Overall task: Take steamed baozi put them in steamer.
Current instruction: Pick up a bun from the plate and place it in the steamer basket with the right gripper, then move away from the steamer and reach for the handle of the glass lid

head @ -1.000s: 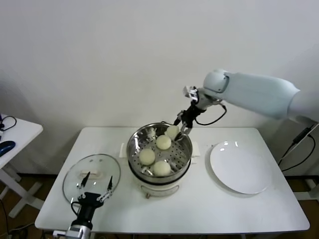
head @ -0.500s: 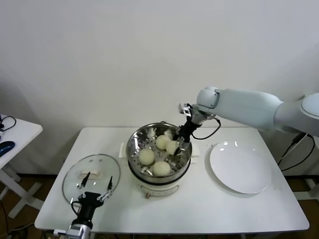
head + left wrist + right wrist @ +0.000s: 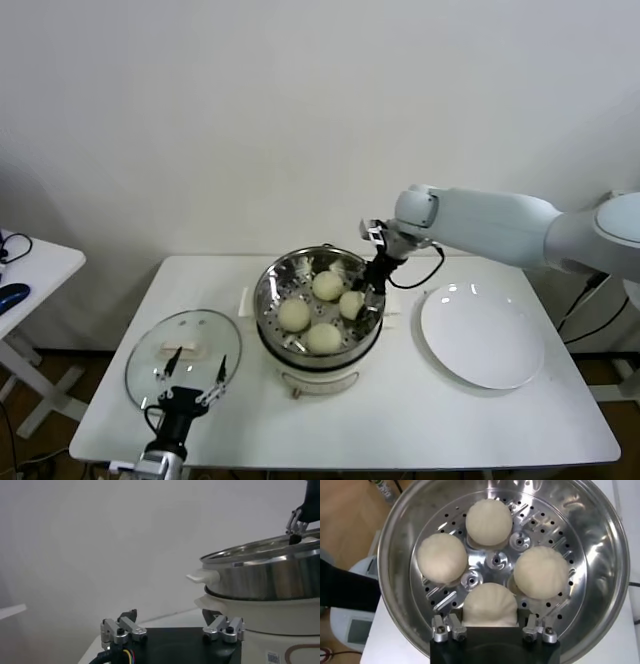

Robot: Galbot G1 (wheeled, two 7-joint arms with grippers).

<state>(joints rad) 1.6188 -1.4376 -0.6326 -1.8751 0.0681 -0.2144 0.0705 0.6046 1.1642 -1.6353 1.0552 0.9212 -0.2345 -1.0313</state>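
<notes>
Baozi number four, and all of them sit inside the steamer [image 3: 320, 310] on its perforated tray: one toward the far side [image 3: 328, 285], one toward the lid side [image 3: 294, 314], one at the near side [image 3: 323, 338], and one toward the plate side [image 3: 351, 304]. The right wrist view shows the same ring of four around the tray's centre stud, each apart from its neighbours, with the last bun [image 3: 490, 605] lying between the fingers of the right gripper [image 3: 366, 300]. That gripper reaches down over the steamer's rim on the plate side, and its fingers [image 3: 446, 629] stand on either side of the bun, close against it; whether they press it or merely flank it cannot be told. The steamer stands at the middle of the white table [image 3: 400, 400], its steel wall shining above a white base with side handles. Just beside the steamer lies a round glass lid [image 3: 184, 358], flat on the table. On the steamer's other side, a little apart from it, rests a flat white plate [image 3: 483, 336]. The left gripper [image 3: 196, 394] hangs low at the table's near edge, just on the near side of the lid and well apart from the steamer; its two fingers [image 3: 122, 629] stand spread with nothing between them, and the left wrist view looks past them to the steamer's outer wall [image 3: 265, 580].
</notes>
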